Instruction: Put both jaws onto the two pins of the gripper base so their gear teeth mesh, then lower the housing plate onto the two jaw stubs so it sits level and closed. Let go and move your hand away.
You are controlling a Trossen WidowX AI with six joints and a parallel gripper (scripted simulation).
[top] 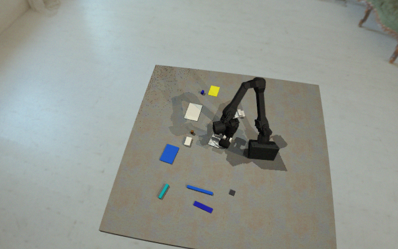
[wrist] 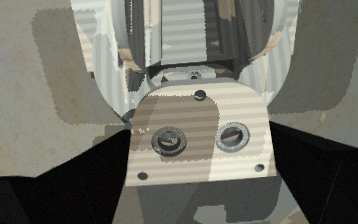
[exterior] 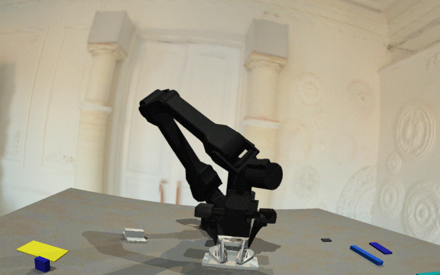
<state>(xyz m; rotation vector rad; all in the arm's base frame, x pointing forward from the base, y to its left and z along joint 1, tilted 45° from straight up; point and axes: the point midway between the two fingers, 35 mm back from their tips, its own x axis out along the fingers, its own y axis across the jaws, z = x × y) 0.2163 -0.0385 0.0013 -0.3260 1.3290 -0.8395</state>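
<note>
The gripper base (top: 213, 143) (exterior: 209, 264) is a white plate flat on the table. Two light jaws (exterior: 222, 254) stand side by side on it; the meshing of their teeth is hidden. My gripper (exterior: 233, 243) (wrist: 196, 132) is shut on the housing plate (exterior: 233, 238) (wrist: 240, 107), a pale plate with two ringed holes and three small ones, gripped at its side edges. It looks about level, low over the rear of the jaws. In the wrist view, a slotted round end shows inside each ringed hole. Whether the plate touches or is seated on the stubs I cannot tell.
A white stepped block (top: 240, 113) (exterior: 134, 235) stands near the arm. Toward the back are a yellow plate (top: 214, 91) (exterior: 41, 250), a dark blue cube (top: 202, 92) (exterior: 41, 264) and a white sheet (top: 193, 112). A blue plate (top: 169, 153) and several bars lie farther off.
</note>
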